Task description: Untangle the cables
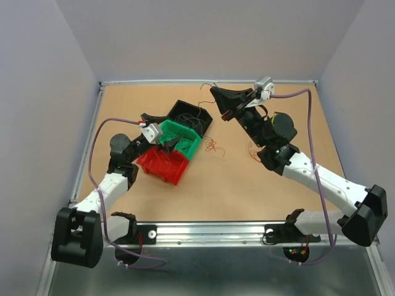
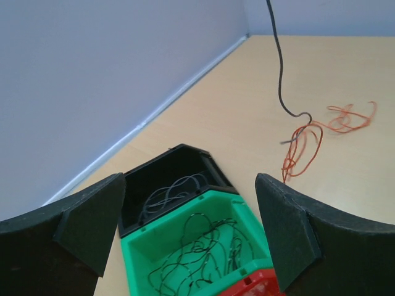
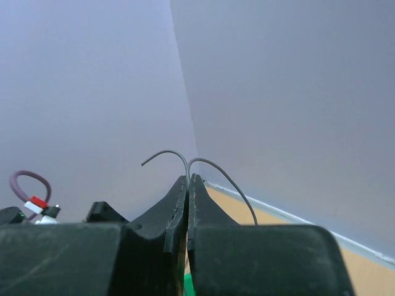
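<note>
My right gripper (image 1: 215, 91) is raised over the far middle of the table and is shut on a thin black wire (image 3: 213, 166), which arches out of its closed fingertips (image 3: 188, 180). In the left wrist view that black wire (image 2: 279, 68) hangs down to the table and meets a loop of red-orange wire (image 2: 303, 148). More red-orange wire (image 2: 352, 117) lies beyond it. My left gripper (image 2: 190, 182) is open and empty, above the green bin (image 2: 139, 246), which holds dark green wires (image 2: 203, 246). The black bin (image 2: 185, 154) holds grey-black wires (image 2: 166, 192).
A red bin (image 1: 162, 164) sits at the near end of the row of bins, against the green bin (image 1: 192, 147). Another red-orange wire (image 1: 253, 152) lies by my right arm. Walls close in on the left, far and right sides.
</note>
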{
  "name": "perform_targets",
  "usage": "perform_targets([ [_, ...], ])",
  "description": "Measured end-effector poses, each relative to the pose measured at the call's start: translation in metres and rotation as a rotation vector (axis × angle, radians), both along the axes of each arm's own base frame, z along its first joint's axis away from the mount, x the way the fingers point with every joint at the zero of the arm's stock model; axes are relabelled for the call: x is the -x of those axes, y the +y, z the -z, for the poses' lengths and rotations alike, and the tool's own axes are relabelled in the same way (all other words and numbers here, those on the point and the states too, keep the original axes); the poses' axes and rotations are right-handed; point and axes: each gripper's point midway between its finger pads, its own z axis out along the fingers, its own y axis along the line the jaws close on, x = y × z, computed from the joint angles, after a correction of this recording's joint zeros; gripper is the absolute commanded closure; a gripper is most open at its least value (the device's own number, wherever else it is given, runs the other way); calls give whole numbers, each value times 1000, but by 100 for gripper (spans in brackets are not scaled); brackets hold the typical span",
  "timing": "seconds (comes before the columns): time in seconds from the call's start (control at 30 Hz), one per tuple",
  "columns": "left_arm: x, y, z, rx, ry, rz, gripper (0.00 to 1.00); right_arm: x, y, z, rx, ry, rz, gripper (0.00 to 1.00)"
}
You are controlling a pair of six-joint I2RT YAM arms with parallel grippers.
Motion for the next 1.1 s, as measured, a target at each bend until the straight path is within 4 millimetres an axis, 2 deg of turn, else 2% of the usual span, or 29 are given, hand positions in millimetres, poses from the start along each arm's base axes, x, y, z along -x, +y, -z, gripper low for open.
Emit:
perform_targets([
  [0.2, 21, -34, 4, 28, 39, 231, 1, 6, 1, -3, -13, 7, -32, 99],
  [0.33, 42, -54, -5, 39, 11, 346, 1, 9, 2, -5, -18, 9, -48, 99],
  [0.43, 50, -62, -9, 46, -1, 385, 1, 10, 1, -5, -18, 7, -51, 99],
  [0.57, 52, -66, -10, 51, -7, 396, 2, 8, 3, -3, -10, 16, -49, 99],
  [0.67, 44, -72, -6, 53, 20, 403, 4, 6, 5, -8, -16, 13, -52, 99],
  [0.87, 13, -92, 5, 70, 107, 396, 23, 5, 10, -23, -44, 2, -69, 99],
  [0.9, 9, -95, 6, 74, 118, 393, 30, 5, 10, -24, -47, 3, -72, 99],
  [0.97, 0, -103, 5, 82, 131, 392, 36, 5, 11, -29, -55, 0, -78, 100],
  [1.03, -10, -113, 5, 91, 146, 395, 53, 7, 13, -33, -60, -2, -92, 100],
  [1.07, -13, -118, 4, 93, 149, 398, 53, 7, 13, -35, -63, -6, -94, 99],
  [1.1, -15, -122, 5, 96, 157, 405, 64, 7, 13, -38, -67, -8, -97, 100],
])
